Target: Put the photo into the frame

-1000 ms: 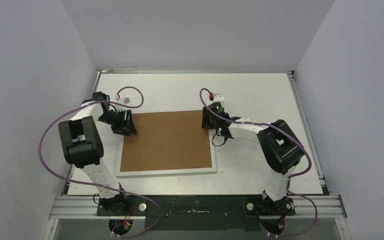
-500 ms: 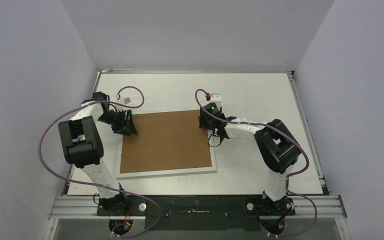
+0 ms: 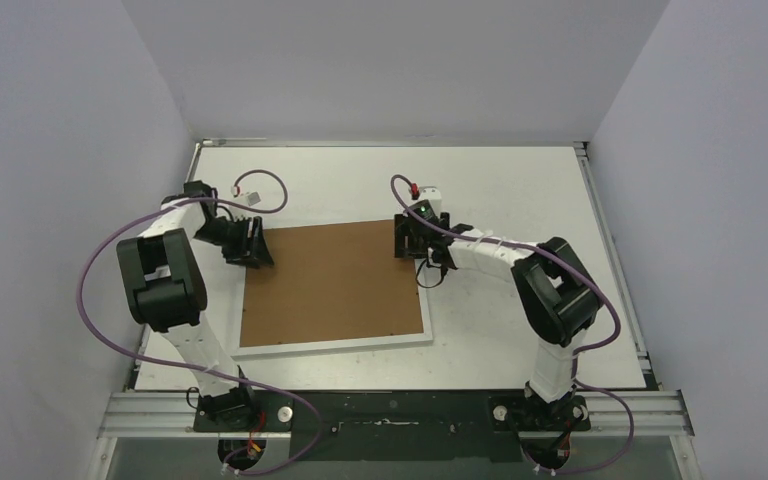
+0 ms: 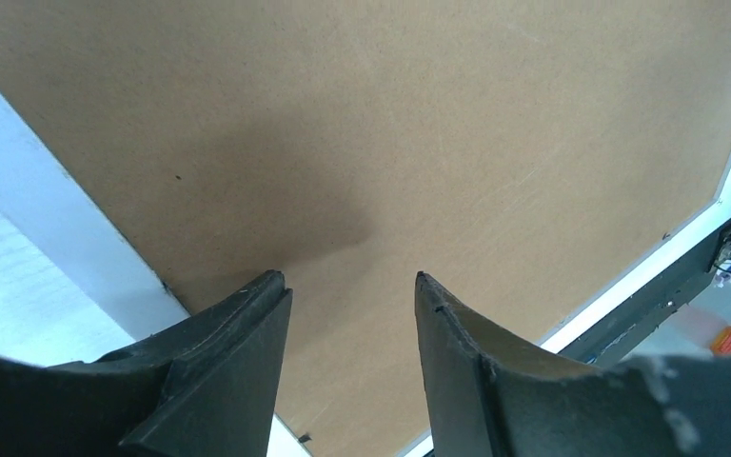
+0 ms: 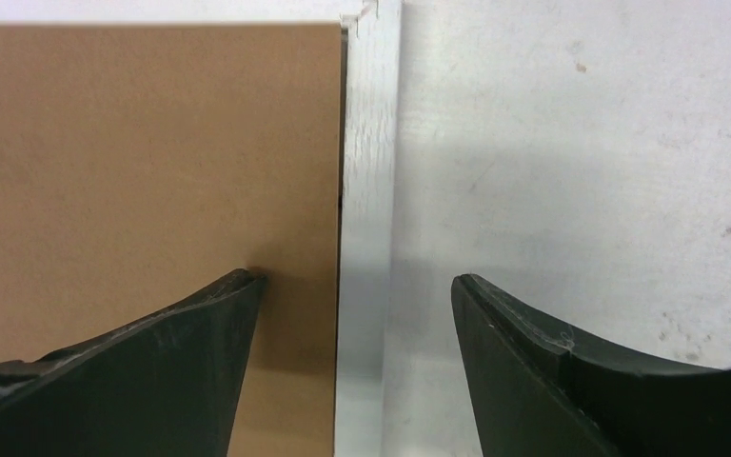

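Observation:
The frame (image 3: pixel 340 344) lies face down in the middle of the table, its brown backing board (image 3: pixel 330 280) up inside a thin white rim. The photo is not in view. My left gripper (image 3: pixel 253 244) is open and empty over the frame's far left corner; in the left wrist view (image 4: pixel 347 278) the board (image 4: pixel 438 124) fills the space between its fingers. My right gripper (image 3: pixel 408 238) is open and empty at the far right corner. In the right wrist view (image 5: pixel 352 278) it straddles the white rim (image 5: pixel 369 190), with one fingertip (image 5: pixel 238 286) over the board.
A white plug (image 3: pixel 252 200) on a purple cable lies behind the left gripper. A red-and-white plug (image 3: pixel 422 190) sits behind the right gripper. Grey walls close in on three sides of the white table (image 3: pixel 520 190). A black rail (image 4: pixel 685 286) shows at the near edge.
My right gripper has opened wider over the frame's far right corner. The left gripper has shifted only slightly.

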`<state>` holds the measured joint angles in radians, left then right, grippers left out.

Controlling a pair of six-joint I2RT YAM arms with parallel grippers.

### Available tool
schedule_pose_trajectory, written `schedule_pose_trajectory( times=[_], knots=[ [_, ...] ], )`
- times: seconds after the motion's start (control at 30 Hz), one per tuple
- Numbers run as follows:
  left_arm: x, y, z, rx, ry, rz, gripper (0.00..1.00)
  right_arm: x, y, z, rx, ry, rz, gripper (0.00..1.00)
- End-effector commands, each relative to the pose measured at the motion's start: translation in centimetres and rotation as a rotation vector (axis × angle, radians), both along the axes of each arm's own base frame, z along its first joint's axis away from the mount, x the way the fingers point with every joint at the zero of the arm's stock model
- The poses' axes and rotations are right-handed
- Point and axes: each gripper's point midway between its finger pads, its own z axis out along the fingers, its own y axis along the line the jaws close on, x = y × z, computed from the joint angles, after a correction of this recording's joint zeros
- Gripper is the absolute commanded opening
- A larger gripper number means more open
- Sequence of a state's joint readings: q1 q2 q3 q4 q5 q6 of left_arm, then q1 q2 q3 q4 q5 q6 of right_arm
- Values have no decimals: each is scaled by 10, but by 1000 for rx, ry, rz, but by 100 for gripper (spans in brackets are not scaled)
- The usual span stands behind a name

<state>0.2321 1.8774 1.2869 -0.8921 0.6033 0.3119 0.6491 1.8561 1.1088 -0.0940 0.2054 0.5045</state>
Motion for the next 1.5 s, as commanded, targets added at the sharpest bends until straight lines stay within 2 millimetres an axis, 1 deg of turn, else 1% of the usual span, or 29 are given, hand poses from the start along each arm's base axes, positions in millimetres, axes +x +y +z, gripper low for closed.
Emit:
schedule_pose_trajectory(
  times=[0.0, 0.03, 0.1, 0.13, 0.2, 0.23, 0.33, 0.4, 0.47, 0.5, 0.57, 0.63, 0.73, 0.8, 0.83, 0.87, 0.9, 1.0, 1.03, 1.13, 1.2, 1.3, 1.4, 1.47],
  knots=[
    [21, 7, 34, 7, -89, -36, 50, -81, -44, -20, -180, 426, 146, 79],
    [22, 9, 41, 18, -102, -42, 52, -64, -34, 0, -153, 379, 167, 83],
    [22, 14, 53, 44, -118, -45, 59, -30, -20, 28, -134, 294, 205, 87],
    [19, 17, 56, 54, -118, -44, 62, -15, -9, 37, -115, 258, 240, 88],
    [13, 23, 59, 66, -105, -35, 65, 12, 5, 44, -126, 197, 289, 89],
    [9, 27, 61, 70, -98, -29, 66, 29, 15, 51, -127, 156, 316, 90],
    [-9, 33, 62, 88, -77, -47, 68, 71, 33, 56, -159, 73, 361, 91],
    [-26, 34, 60, 109, -63, -90, 71, 99, 43, 57, -117, 40, 377, 92],
    [-43, 34, 55, 124, -42, -140, 74, 122, 50, 53, -87, 22, 370, 92],
    [-51, 35, 53, 144, -38, -159, 77, 131, 51, 39, -89, 30, 364, 92],
    [-69, 40, 44, 188, -19, -203, 79, 146, 60, 37, -61, 10, 370, 92],
    [-84, 43, 40, 212, -3, -246, 81, 153, 62, 27, -33, 23, 366, 92],
    [-103, 47, 37, 230, 22, -299, 84, 155, 55, 15, -3, 47, 351, 92],
    [-118, 46, 38, 220, 31, -365, 85, 150, 48, 7, 13, 69, 340, 91],
    [-124, 48, 37, 234, 33, -392, 86, 146, 43, 6, 17, 79, 330, 90],
    [-130, 49, 34, 250, 36, -423, 87, 143, 37, 0, 20, 92, 318, 89],
    [-135, 51, 30, 279, 33, -452, 89, 140, 32, 2, 28, 88, 307, 89],
    [-152, 54, 15, 371, 35, -557, 91, 127, 16, -4, 38, 108, 274, 87],
    [-156, 54, 11, 401, 32, -591, 92, 126, 10, -4, 35, 107, 261, 87],
    [-165, 56, 4, 489, 9, -678, 93, 122, 1, -4, 37, 109, 238, 86],
    [-170, 53, 7, 497, -12, -723, 94, 123, -1, -4, 31, 106, 229, 86],
    [-168, 52, 7, 564, -69, -756, 96, 130, 0, 0, 31, 91, 223, 87],
    [-170, 51, -1, 640, -118, -798, 97, 145, 0, 8, 22, 54, 203, 89],
    [-170, 52, -10, 701, -136, -835, 97, 159, 3, 18, 28, 19, 201, 90]
  ],
)
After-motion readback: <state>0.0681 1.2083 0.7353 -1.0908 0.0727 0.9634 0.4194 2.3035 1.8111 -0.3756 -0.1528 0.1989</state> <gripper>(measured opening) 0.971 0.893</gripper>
